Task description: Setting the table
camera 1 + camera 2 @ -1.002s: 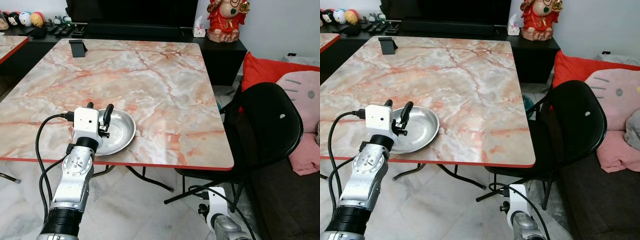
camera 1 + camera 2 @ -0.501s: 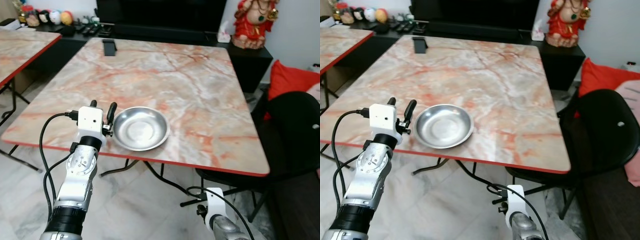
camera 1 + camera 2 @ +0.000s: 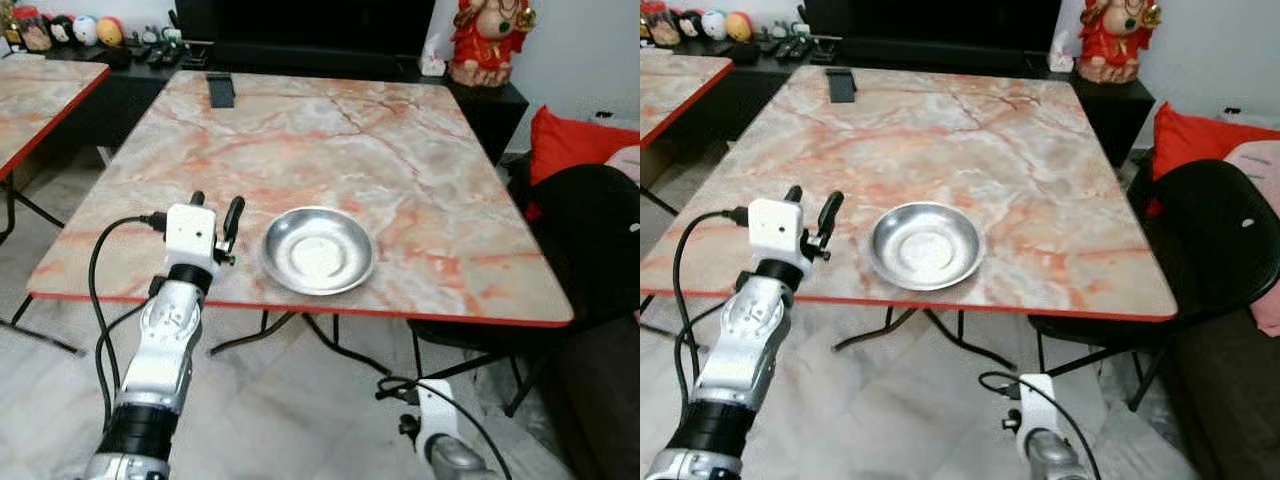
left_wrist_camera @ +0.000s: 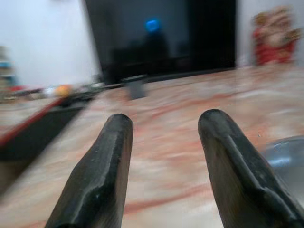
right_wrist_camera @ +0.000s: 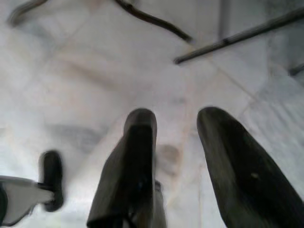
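My right arm hangs low beside me, its right gripper [image 5: 173, 142] pointed at the floor [image 5: 95, 71] with fingers apart, holding nothing. My left arm is raised and bent upward, so the left gripper [image 3: 214, 215] stands at the near table [image 3: 400, 150] edge, fingers spread and released, empty. The bowl [image 3: 318, 250] sits on the table just beside that gripper, to its right, not touching. Beyond the gripper, at the far edge, stands a small dark stand [image 3: 220, 90].
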Controlling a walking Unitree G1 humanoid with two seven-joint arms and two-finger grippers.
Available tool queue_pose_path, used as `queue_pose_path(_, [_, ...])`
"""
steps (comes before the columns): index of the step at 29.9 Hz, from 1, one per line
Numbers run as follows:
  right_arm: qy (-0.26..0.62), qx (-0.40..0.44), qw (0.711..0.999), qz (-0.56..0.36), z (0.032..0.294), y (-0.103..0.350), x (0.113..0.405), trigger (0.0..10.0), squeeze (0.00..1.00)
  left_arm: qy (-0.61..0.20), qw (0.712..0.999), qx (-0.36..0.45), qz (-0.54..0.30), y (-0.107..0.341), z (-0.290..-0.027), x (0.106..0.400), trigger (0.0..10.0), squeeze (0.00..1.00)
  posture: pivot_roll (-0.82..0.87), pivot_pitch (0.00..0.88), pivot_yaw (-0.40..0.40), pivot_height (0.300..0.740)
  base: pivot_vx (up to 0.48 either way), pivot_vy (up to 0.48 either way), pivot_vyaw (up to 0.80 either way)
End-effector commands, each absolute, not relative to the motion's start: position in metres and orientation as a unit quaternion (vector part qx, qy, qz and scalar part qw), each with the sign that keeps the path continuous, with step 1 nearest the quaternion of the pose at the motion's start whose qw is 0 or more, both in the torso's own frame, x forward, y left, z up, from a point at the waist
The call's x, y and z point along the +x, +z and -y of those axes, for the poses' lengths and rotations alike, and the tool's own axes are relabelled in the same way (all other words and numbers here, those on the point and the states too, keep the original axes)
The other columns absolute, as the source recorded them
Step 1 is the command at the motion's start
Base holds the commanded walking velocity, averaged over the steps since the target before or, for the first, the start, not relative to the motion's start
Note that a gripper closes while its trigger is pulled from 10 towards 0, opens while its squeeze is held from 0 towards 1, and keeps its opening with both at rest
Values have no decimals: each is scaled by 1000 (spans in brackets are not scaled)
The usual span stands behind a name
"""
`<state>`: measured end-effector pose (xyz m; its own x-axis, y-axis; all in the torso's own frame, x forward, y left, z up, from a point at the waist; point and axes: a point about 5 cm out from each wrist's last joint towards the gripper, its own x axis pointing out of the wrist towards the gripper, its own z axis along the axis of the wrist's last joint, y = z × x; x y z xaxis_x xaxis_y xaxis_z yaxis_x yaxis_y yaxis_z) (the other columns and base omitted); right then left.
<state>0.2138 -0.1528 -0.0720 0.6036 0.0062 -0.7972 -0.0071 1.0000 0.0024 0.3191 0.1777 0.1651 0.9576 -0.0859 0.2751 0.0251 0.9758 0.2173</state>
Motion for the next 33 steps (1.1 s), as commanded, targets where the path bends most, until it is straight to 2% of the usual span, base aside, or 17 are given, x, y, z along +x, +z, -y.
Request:
queue_pose_path(1, [5, -3, 896, -443, 154, -72, 214, 10000, 0, -32, 982, 103, 156, 171, -172, 321, 10000, 0, 25, 0, -36, 740, 0, 375, 0])
queue_pose_path(33, [13, -16, 894, -447, 160, -71, 215, 10000, 0, -4, 985, 92, 147, 166, -175, 309, 10000, 0, 24, 0, -64, 740, 0, 375, 0])
